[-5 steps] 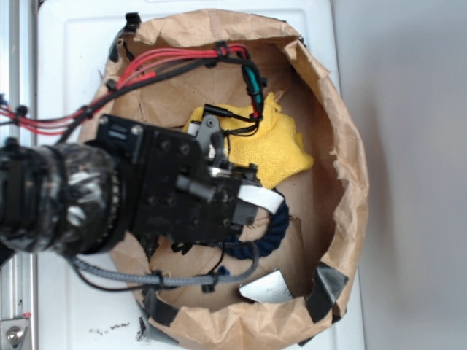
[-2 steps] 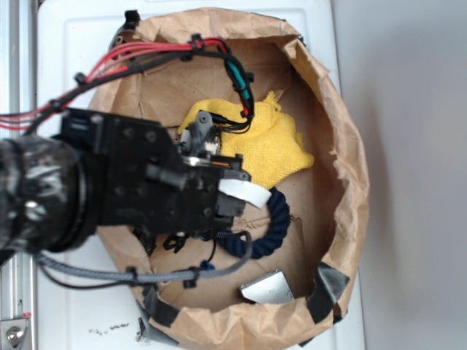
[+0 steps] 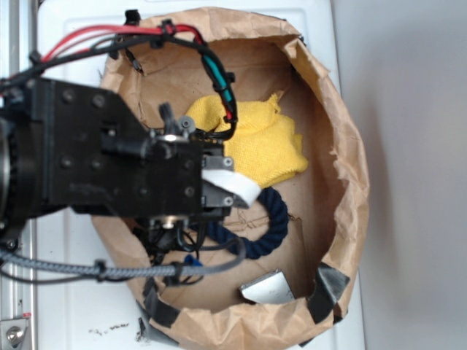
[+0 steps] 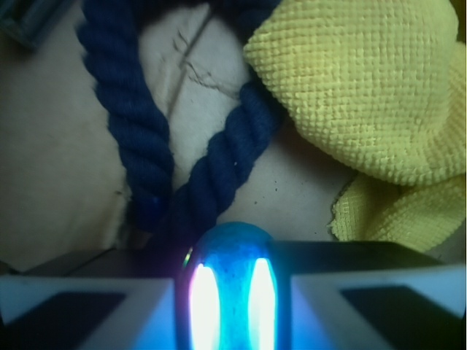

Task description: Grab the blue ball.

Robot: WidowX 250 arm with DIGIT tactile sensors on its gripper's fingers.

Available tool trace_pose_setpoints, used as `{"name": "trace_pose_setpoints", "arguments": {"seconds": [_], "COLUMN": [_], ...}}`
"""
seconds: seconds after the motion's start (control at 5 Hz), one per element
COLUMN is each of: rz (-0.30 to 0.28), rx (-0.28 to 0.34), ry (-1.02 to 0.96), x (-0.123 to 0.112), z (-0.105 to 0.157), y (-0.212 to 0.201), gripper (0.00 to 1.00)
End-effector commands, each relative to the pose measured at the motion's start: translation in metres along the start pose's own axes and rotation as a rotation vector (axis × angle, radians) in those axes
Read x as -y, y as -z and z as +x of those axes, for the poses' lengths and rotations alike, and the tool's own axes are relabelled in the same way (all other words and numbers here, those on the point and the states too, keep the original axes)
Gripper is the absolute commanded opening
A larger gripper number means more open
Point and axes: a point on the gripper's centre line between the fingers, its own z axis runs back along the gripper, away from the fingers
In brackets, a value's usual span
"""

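Ball (image 4: 232,281) wedged between the two fingers (image 4: 87,310) at the bottom of the wrist view — glossy blue there, lit by two bright streaks. Gripper (image 4: 232,292) clamped on it, one pale finger pad to each side, touching. Beyond it, rope (image 4: 211,171) bent in a loop on brown paper, one strand running up just above the ball. Cloth (image 4: 365,95) at upper right, yellow and nubbly, its edge touching the rope.

Seen from the exterior: arm (image 3: 102,157) reaching in from the left over a shallow paper bag (image 3: 343,146), covering much of the bag's left half. Ball hidden under the gripper (image 3: 219,191) in this view. White finger pad (image 3: 235,186) showing at the arm's tip, just above the rope (image 3: 270,219). Cloth (image 3: 270,146) lying beside the tip, toward the upper middle of the bag. Red and black cables (image 3: 146,36) looping over the bag's top rim. Silvery piece (image 3: 268,288) near the lower rim, apart from the rope.
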Motion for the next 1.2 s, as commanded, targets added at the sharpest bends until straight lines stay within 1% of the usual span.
{"name": "trace_pose_setpoints", "arguments": {"seconds": [0.0,0.2,0.4,0.8,1.0], "rz": [-0.016,-0.015,0.056,0.068,0.052], "rx": [0.045,0.047,0.026,0.066,0.098], "ry": [-0.055,-0.111,-0.217,-0.373,-0.41], "x": [-0.007,-0.007,-0.009,-0.029,-0.034], "z": [0.014,0.016,0.025,0.038,0.041], "y": [-0.046,-0.061,-0.079,-0.108,-0.119], "gripper": [0.0,0.0,0.0,0.0,0.0]}}
